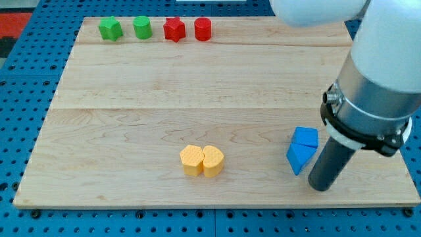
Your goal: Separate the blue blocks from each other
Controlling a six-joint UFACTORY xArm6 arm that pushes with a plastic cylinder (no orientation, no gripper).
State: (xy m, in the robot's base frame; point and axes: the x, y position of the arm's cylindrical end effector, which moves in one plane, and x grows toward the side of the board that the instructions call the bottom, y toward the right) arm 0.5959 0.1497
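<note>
On the pale wooden board (pixel 197 99), my tip (pixel 320 186), a bare rod with no pincer to open or close, sits just right of the blue cube-like block (pixel 306 137) and the touching blue wedge (pixel 299 158), so a leftward shove likely moves both together, unseparated.

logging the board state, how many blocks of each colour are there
green: 2, a star-like block and a cylinder
red: 2, a star-like block and a cylinder
yellow: 2, touching
blue: 2, touching, beside my tip
total: 8
</note>
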